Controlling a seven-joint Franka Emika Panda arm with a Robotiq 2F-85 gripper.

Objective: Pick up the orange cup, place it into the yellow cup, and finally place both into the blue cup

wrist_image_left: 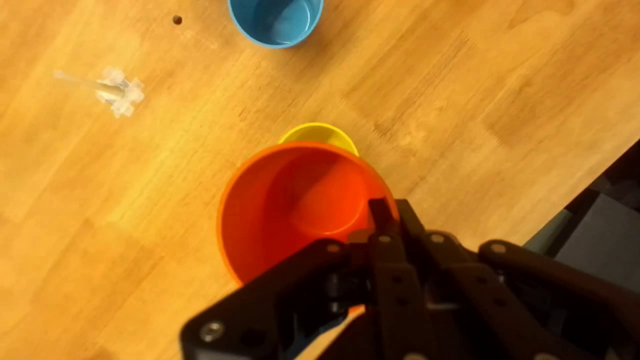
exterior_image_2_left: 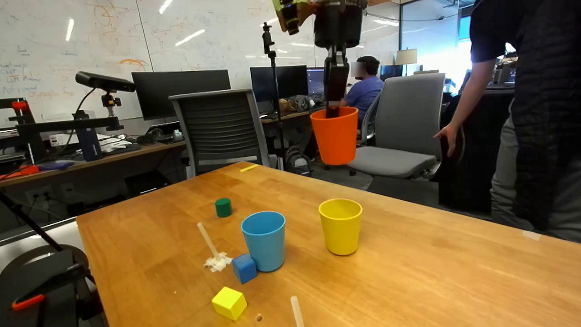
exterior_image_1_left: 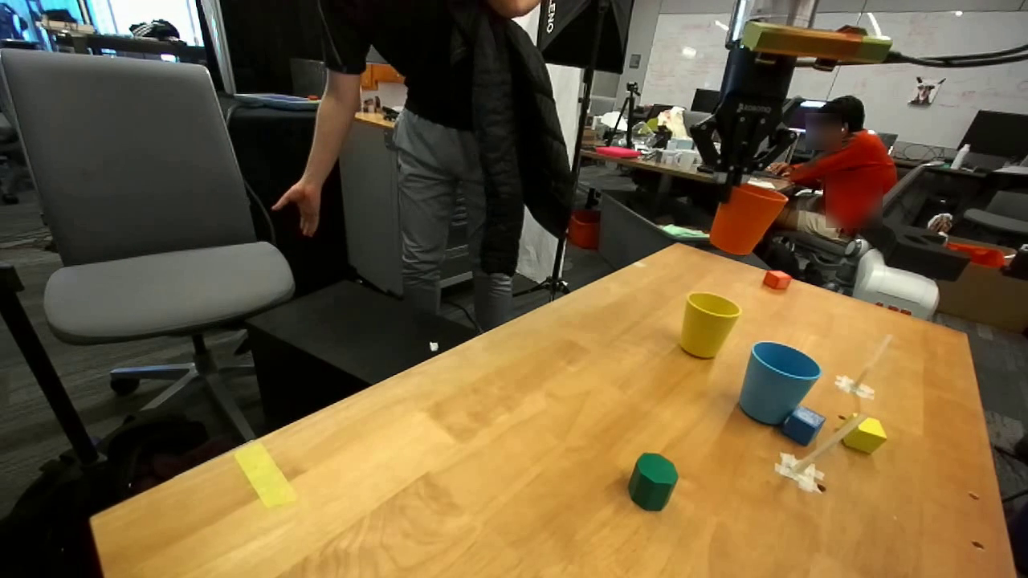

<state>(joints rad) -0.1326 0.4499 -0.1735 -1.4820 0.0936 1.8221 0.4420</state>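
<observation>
Orange cup (exterior_image_2_left: pixel 334 141) aloft over the worktop (exterior_image_1_left: pixel 482 449) — your gripper (wrist_image_left: pixel 394 212) pinches its rim, so picking looks done. Left for you: nesting into the yellow cup (exterior_image_2_left: pixel 341 232), nearer the edge by the standing person (exterior_image_1_left: pixel 438 144), then both into the blue cup (exterior_image_2_left: pixel 265 245), farther in.

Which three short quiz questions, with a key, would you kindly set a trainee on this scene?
1. Multiple choice: what does the gripper hold? (a) the green block (b) the orange cup (c) the yellow block
2. True or false: the yellow cup stands upright on the table.
3. Fill the gap: the block right beside the blue cup is coloured ...
Key: 1. b; 2. true; 3. blue.
</observation>
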